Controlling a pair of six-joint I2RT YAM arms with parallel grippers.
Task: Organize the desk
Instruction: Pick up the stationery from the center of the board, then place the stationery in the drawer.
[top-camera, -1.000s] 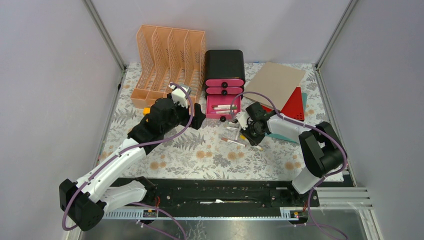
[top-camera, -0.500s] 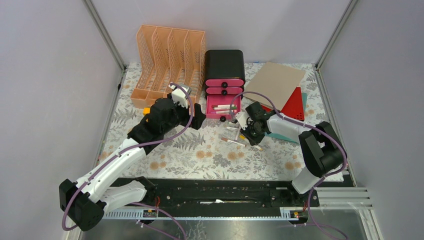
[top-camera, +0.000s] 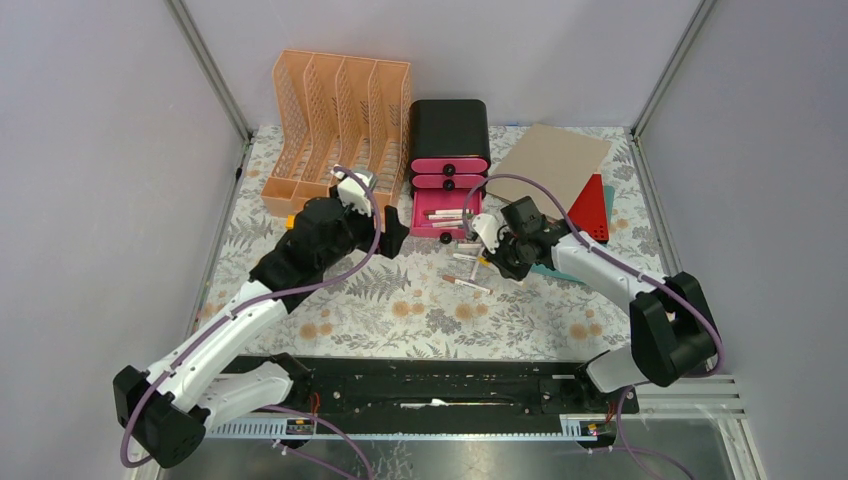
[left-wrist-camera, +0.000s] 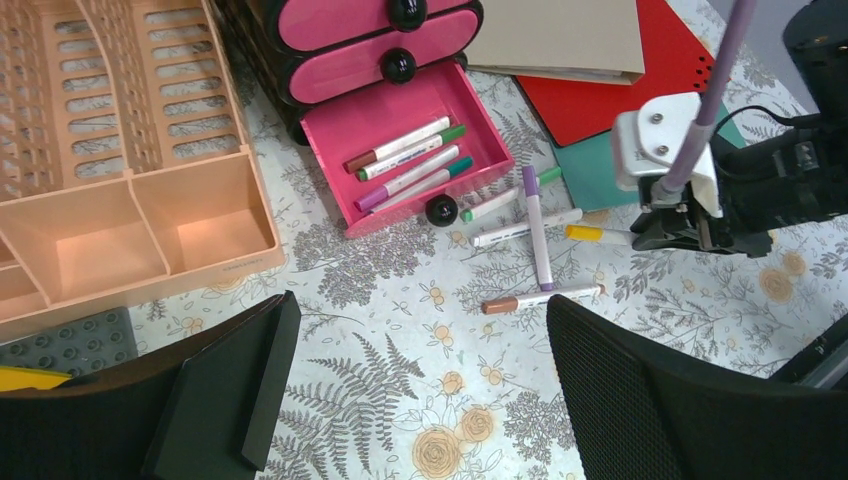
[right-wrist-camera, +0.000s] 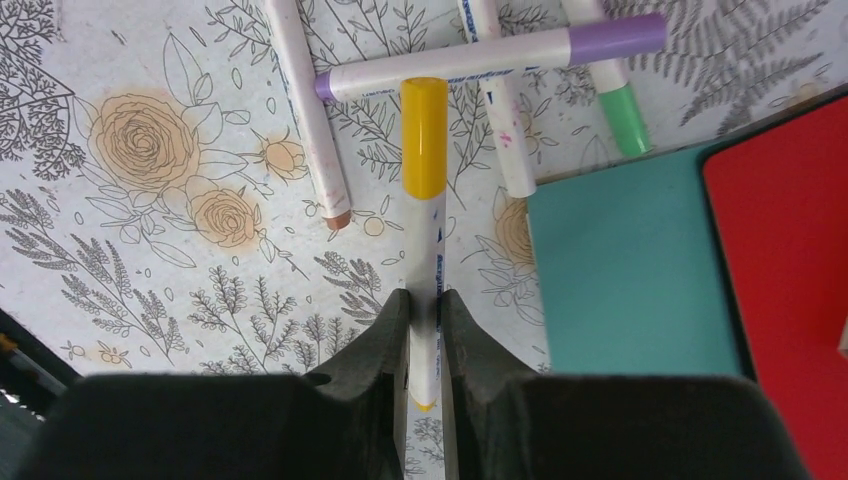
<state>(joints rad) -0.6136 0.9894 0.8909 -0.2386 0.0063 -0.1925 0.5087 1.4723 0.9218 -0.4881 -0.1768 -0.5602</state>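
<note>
Entry: flat rectangular desk (top-camera: 400, 310) under a pale cloth printed with grey ferns and tan flowers, filling the floor of the cell; loose markers (left-wrist-camera: 525, 232) lie scattered just in front of the open pink plastic drawer (left-wrist-camera: 410, 150) of a black drawer box (top-camera: 448, 125). Right gripper (right-wrist-camera: 425, 300): jaws drawn in narrow on the tail end of a yellow-capped white marker (right-wrist-camera: 424, 150), low over the cloth; whether it is lifted clear cannot be told. Left gripper (left-wrist-camera: 420, 400): spread wide, holding nothing, hovering near the drawer's front. Hazards, as judged: the hold sits far from the marker's middle, so the long free end may swing or slip out on the way to the drawer. The yellow cap lies over or against the purple-capped white marker (right-wrist-camera: 500, 55), which may be dragged or rolled along with the other white marker (right-wrist-camera: 310, 120) it crosses. The drawer already holds several pens, so a slanted release may leave the marker across its rim. The two arms are close; a reach to the drawer risks a bump.
</note>
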